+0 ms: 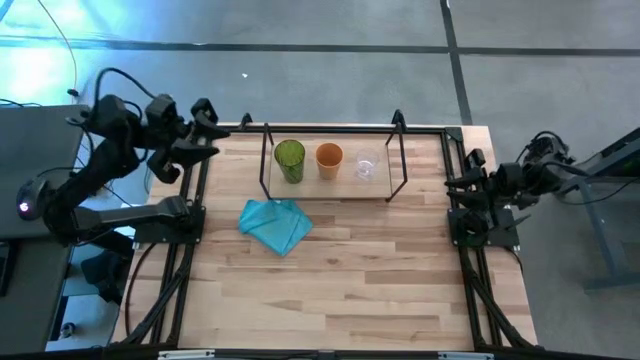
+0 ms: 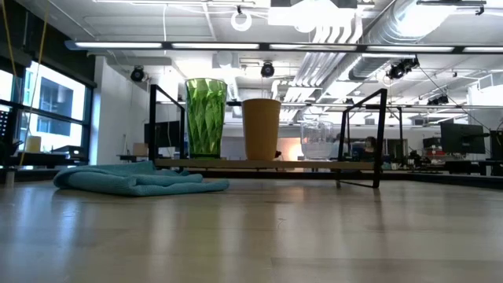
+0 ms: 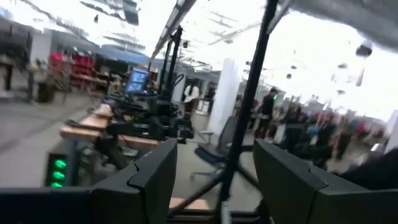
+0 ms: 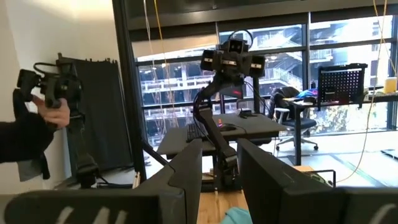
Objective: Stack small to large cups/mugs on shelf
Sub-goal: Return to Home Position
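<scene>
Three cups stand upright in a row on the shelf's wooden board [image 1: 385, 185]: the green cup [image 1: 290, 160] toward the table's left, the orange cup [image 1: 329, 158] in the middle, and the small clear cup [image 1: 366, 167] toward the right. The low view shows the green cup [image 2: 206, 116], the orange cup [image 2: 261, 128] and the clear cup [image 2: 317, 140] resting by their bases on the board [image 2: 236, 163]. My left gripper [image 1: 215, 135] [image 3: 214, 180] is open, off the table's far left corner. My right gripper [image 1: 452, 183] [image 4: 219, 168] is open at the table's right edge.
A crumpled teal cloth [image 1: 275, 225] [image 2: 137, 178] lies on the table just near-left of the shelf. The shelf's black frame legs [image 2: 381, 137] rise at both ends of the board. Bare wooden tabletop [image 1: 340, 290] spreads toward the near edge. A person's hand [image 4: 53, 112] shows beyond the table's left side.
</scene>
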Controlling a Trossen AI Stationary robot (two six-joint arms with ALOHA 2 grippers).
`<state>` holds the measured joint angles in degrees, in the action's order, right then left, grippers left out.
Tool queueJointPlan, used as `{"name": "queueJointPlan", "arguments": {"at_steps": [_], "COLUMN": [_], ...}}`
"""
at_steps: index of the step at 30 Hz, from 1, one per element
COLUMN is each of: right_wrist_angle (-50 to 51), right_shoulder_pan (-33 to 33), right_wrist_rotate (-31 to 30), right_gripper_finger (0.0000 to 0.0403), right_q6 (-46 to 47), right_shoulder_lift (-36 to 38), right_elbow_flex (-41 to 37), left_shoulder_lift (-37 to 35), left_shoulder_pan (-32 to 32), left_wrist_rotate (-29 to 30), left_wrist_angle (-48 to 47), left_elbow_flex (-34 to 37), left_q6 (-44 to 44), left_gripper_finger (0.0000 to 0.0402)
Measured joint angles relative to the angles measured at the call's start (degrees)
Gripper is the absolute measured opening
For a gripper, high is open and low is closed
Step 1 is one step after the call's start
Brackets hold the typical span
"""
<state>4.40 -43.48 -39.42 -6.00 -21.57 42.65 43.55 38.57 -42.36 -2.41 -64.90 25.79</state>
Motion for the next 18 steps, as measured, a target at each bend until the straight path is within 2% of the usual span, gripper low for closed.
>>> {"name": "queueJointPlan", "arguments": {"at_steps": [2, 5, 8, 11, 13, 18], "right_wrist_angle": [-0.7, -0.7, -0.5, -0.3, 0.0, 1.4], "right_shoulder_pan": [0.0, 0.0, 0.0, 0.0, 0.0, 0.0], "right_wrist_rotate": [0.0, 0.0, 0.3, 0.7, 0.7, 0.9], "right_gripper_finger": [0.0094, 0.0094, 0.0094, 0.0094, 0.0094, 0.0094], "right_q6": [0.0, 0.0, 0.0, 0.2, 1.2, 5.0], "right_shoulder_lift": [0.3, 0.3, 0.3, 0.3, 0.3, 0.3], "right_elbow_flex": [-0.7, -0.9, -0.9, -0.9, -0.9, -0.9], "left_shoulder_lift": [0.0, 0.2, 0.4, 0.5, 0.8, 1.8], "left_shoulder_pan": [0.0, -1.9, -6.9, -13.0, -17.3, -25.2], "left_wrist_rotate": [0.4, 1.2, 4.1, 8.3, 12.6, 21.4], "left_wrist_angle": [2.0, 5.9, 12.5, 16.4, 16.7, 18.2], "left_elbow_flex": [1.7, 4.6, 8.3, 12.4, 14.8, 19.1], "left_q6": [3.7, 3.8, -0.5, -8.9, -14.4, -19.2], "left_gripper_finger": [0.02, 0.02, 0.02, 0.02, 0.02, 0.02]}}
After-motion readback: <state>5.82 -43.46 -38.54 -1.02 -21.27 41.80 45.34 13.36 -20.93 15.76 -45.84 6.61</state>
